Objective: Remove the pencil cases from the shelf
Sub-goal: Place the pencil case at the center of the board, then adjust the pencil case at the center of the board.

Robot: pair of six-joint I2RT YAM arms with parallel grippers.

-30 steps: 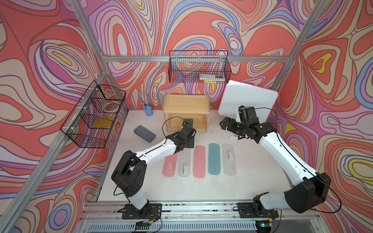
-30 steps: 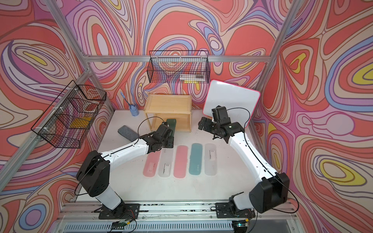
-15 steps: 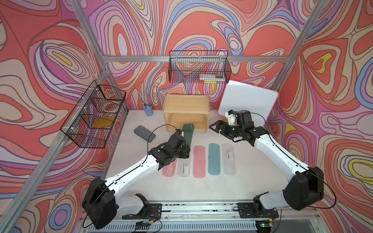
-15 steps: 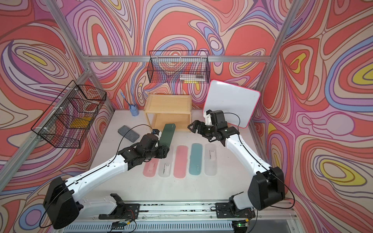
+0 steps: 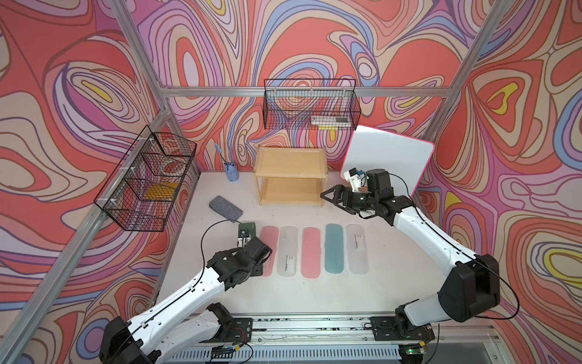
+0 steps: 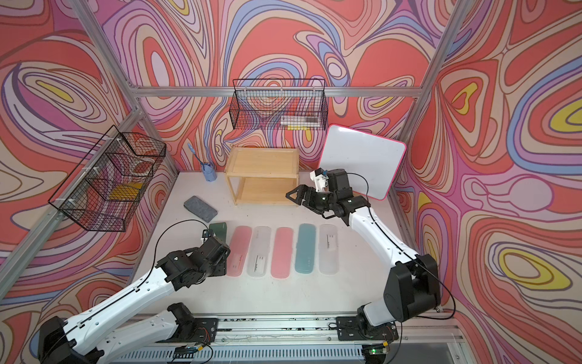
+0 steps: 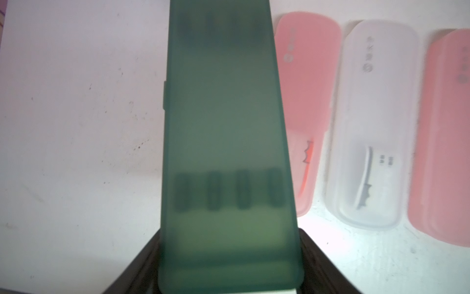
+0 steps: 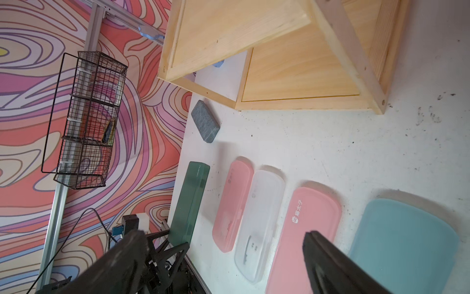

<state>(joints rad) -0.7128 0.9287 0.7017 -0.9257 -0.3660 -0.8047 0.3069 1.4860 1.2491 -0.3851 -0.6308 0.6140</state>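
At far left on the worktop (image 5: 315,299), the left tool (image 7: 229,264) clasps the dark green case (image 5: 248,227) beside five other cases (image 5: 311,252) lying in a row. Behind them stands the shelf (image 5: 291,171), and the right tool (image 5: 332,200) gapes just beside it.

**Left arm gripping, right arm open-jawed**

The white left arm (image 5: 189,293) stretched low, well in front of the small two-tier light wooden shelf (image 5: 289,160). Its left gripper (image 7: 229,259) was clamped on a long flat dark green plastic case (image 7: 223,114). The white right arm (image 5: 425,233) hovered just beside the shelf's right end, with the right gripper (image 5: 329,197) spread wide and empty.
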